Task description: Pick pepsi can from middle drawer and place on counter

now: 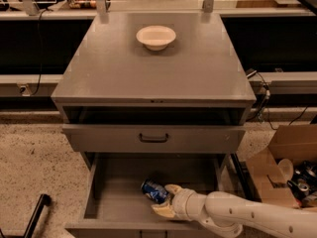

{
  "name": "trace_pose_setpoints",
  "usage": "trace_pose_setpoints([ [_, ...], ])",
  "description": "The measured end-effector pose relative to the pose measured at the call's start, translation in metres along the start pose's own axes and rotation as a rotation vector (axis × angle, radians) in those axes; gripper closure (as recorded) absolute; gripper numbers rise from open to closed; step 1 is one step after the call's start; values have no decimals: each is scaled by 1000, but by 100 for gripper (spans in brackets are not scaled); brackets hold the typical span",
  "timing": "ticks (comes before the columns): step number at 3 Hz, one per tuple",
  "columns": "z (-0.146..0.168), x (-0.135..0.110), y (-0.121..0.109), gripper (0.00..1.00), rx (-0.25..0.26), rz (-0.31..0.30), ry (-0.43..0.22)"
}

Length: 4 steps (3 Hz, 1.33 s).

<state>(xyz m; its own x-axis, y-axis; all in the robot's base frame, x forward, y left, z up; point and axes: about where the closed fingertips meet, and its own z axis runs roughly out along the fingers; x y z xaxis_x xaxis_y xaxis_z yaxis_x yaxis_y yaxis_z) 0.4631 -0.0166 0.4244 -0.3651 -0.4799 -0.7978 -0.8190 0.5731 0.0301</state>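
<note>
The pepsi can (154, 190) is blue and lies on its side on the bottom of the open middle drawer (114, 202), near the middle. My gripper (167, 200) reaches in from the lower right on a white arm. Its tan fingers (163, 210) are spread, one just right of the can and one below it, at the can's right end. The fingers are not closed on the can. The grey counter (148, 78) is the cabinet top above.
A white bowl (156, 36) sits at the back of the counter. A closed drawer front with a black handle (153, 138) overhangs the open drawer. A cardboard box (285, 170) with clutter stands on the floor at the right. A black bar (34, 214) is at the lower left.
</note>
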Motion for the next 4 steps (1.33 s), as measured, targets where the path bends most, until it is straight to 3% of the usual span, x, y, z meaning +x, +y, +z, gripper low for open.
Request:
trace_pose_setpoints([
  [2, -12, 18, -29, 18, 108, 3, -5],
  [3, -3, 18, -38, 20, 124, -12, -4],
  [4, 14, 12, -36, 20, 106, -32, 0],
])
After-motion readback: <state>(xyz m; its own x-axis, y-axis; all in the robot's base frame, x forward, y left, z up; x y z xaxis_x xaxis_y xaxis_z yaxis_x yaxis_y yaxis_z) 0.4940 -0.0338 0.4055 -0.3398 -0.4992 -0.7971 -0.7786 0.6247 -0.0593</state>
